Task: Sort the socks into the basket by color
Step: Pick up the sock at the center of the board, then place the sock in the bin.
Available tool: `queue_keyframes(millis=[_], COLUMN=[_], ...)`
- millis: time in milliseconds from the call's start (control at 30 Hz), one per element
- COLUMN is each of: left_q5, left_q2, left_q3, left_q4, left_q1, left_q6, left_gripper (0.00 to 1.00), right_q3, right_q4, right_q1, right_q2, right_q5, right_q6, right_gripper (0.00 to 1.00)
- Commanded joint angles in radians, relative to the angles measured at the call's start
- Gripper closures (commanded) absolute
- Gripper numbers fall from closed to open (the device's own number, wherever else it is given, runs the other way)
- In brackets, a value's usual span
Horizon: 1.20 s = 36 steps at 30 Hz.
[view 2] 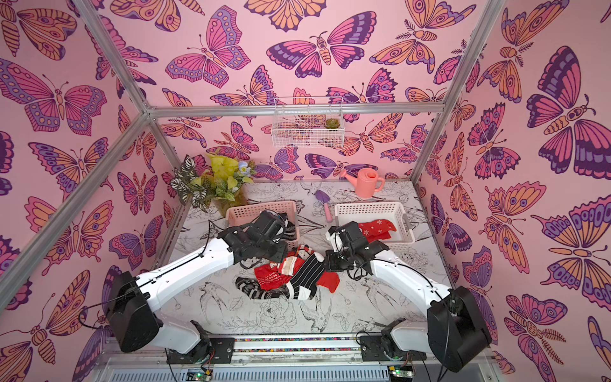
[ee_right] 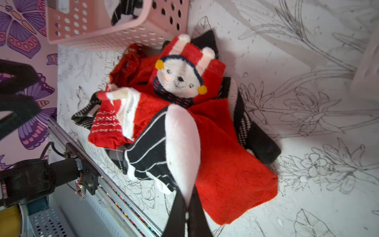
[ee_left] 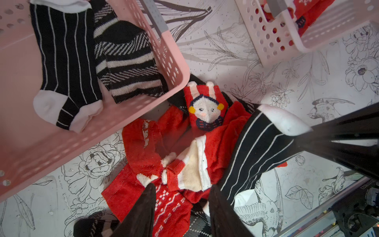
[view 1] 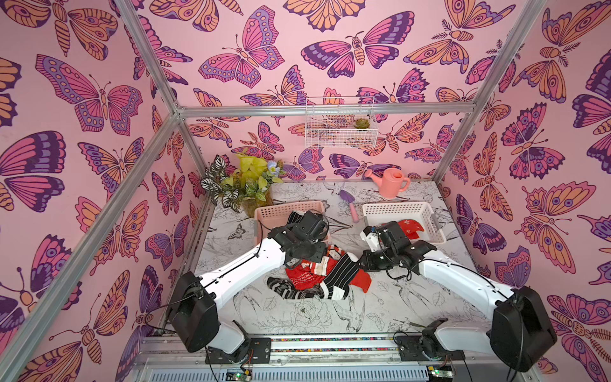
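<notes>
A pile of red and black-and-white socks (view 1: pixel 324 274) (view 2: pixel 291 274) lies mid-table. On top, a red sock with a white animal face (ee_left: pixel 205 108) (ee_right: pixel 180 78) lies next to a black pinstriped sock (ee_right: pixel 149 151) (ee_left: pixel 252 147). My right gripper (ee_right: pixel 187 195) is shut on that sock's white cuff (ee_left: pixel 283 121). My left gripper (ee_left: pixel 182 185) hangs open just over the red socks, holding nothing. The pink basket (view 1: pixel 287 208) (ee_left: pixel 155 115) holds two black-and-white socks (ee_left: pixel 67 51). The white basket (view 1: pixel 396 208) holds a red sock (view 1: pixel 410 228).
A potted plant (view 1: pixel 241 185) stands at the back left, a pink watering can (view 1: pixel 390 182) at the back right. A purple trowel (view 1: pixel 350 201) lies between the baskets. A wire shelf (view 1: pixel 340 122) hangs on the back wall. The arms' rail (view 1: pixel 330 344) runs along the front edge.
</notes>
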Motion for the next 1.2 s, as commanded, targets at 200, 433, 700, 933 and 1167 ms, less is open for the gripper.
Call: queue_keyframes(millis=[200,433,700,933,1167], left_q5=[0.004,0.037,0.052,0.058,0.059], left_q2=[-0.163,-0.246,-0.279,-0.282,-0.296], left_q3=[-0.088,-0.114,-0.135,-0.144,-0.153], left_q4=[-0.010,-0.012,-0.013,-0.013,-0.012], left_q1=[0.120,0.171,0.195,0.214,0.231], left_q6=[-0.011,0.003,0.011,0.026,0.033], left_gripper=[0.55,0.55,0.55,0.55,0.55], right_q3=[0.195,0.388,0.619,0.802,0.906], right_q4=[-0.128,-0.153,-0.158,-0.171,-0.075], right_q1=[0.094,0.156,0.171,0.172,0.172], right_q2=[0.020,0.146,0.360,0.486,0.573], right_q5=[-0.005,0.017,-0.002,-0.037,-0.107], right_q6=[-0.037,-0.065,-0.102,-0.111,-0.060], right_gripper=[1.00,1.00,1.00,1.00,1.00])
